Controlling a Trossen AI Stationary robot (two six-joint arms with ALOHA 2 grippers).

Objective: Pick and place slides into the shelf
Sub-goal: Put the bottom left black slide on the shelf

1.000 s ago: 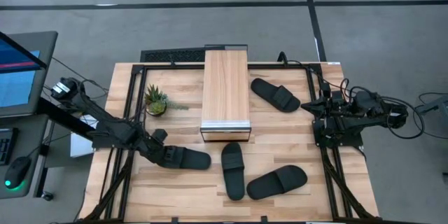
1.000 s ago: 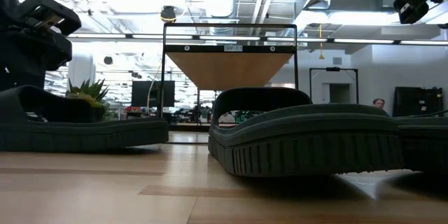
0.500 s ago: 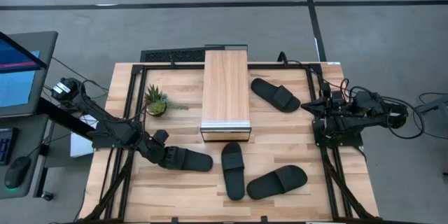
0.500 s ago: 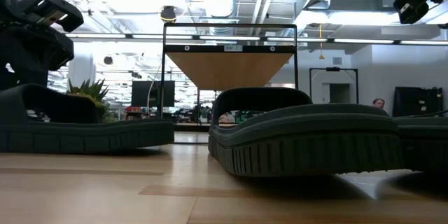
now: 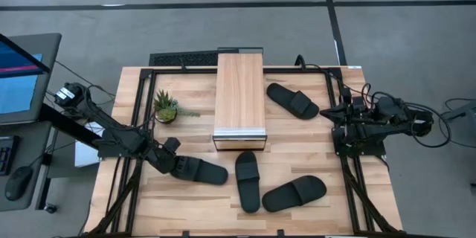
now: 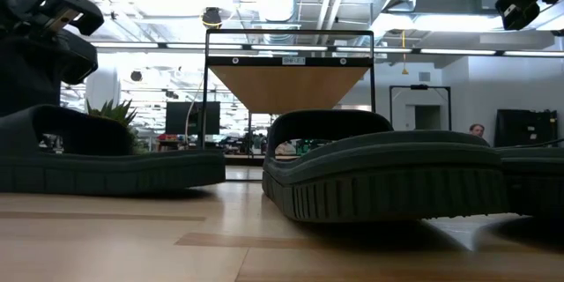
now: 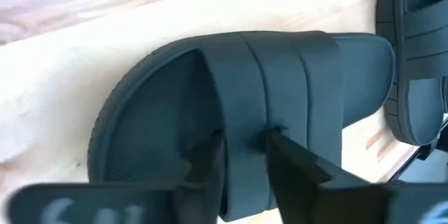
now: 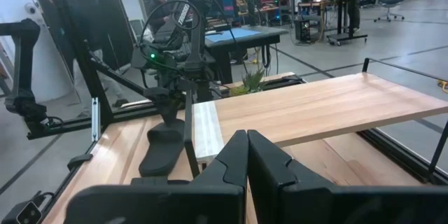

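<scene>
Fingers of your left hand (image 7: 241,155) had just closed in on the strap of the near-left slide (image 5: 197,169), which still lay on the surface (image 5: 297,141), near the shelf (image 5: 239,98). Lifting looked next. Your right hand (image 8: 247,155) waited shut at the right edge.

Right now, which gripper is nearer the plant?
Left. The left gripper is just in front of the plant, pinching a slide's strap; the right gripper waits across the table, beyond the shelf.

Slides (image 5: 247,181), shelf (image 5: 239,97) on table (image 5: 312,145)
</scene>
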